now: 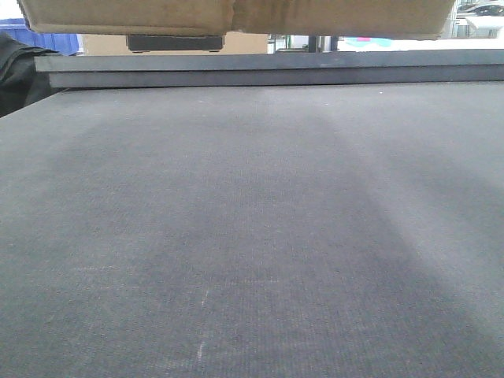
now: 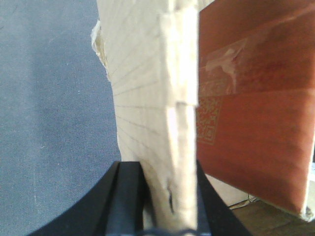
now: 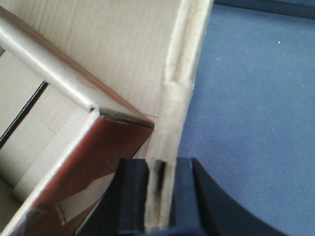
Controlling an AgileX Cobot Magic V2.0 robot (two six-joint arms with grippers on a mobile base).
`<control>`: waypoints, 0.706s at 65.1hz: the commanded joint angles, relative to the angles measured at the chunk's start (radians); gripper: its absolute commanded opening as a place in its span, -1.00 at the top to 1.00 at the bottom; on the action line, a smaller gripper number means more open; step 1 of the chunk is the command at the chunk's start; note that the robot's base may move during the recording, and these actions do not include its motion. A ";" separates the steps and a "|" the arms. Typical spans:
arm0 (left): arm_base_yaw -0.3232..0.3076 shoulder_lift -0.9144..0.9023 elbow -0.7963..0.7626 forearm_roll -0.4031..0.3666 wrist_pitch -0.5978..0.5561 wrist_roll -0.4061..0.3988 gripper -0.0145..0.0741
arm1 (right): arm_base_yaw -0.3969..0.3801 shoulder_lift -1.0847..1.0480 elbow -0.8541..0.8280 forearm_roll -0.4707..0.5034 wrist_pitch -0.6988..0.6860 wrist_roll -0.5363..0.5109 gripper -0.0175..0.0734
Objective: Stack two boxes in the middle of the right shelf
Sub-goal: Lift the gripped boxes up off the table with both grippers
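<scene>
On the left side, grips the box point(image 2: 142, 73) by its upright cardboard wall with the left gripper point(image 2: 165, 169), both black fingers pressed flat against the wall from two sides. Shows beside this wall a reddish-brown panel point(image 2: 256, 123) with tape and a printed code; cannot tell whether it belongs to the box or to something else.

Toward the middle, hangs high over the dark table top point(image 1: 252, 236), well apart from it, showing only its underside along the upper edge of the front view.

On the right side, pinches the opposite wall in the same manner with the right gripper point(image 3: 158, 169), jaws closed on the cardboard edge.

Seems light, but soft: thin corrugated wall, crushed and frayed at the edges, so likely to bend or tear under a hard squeeze. Probably slips little, being rough paper. Better to keep both holds level and equal, to avoid any twisting, and to set it down flat rather than on one corner.
</scene>
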 commanded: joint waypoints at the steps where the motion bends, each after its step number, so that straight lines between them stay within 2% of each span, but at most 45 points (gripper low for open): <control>1: 0.005 -0.017 -0.015 0.003 -0.034 -0.003 0.92 | -0.007 -0.013 -0.014 -0.039 -0.046 -0.018 0.95; 46: 0.005 -0.017 -0.015 0.003 -0.034 -0.003 0.92 | -0.007 -0.013 -0.014 -0.039 -0.046 -0.018 0.95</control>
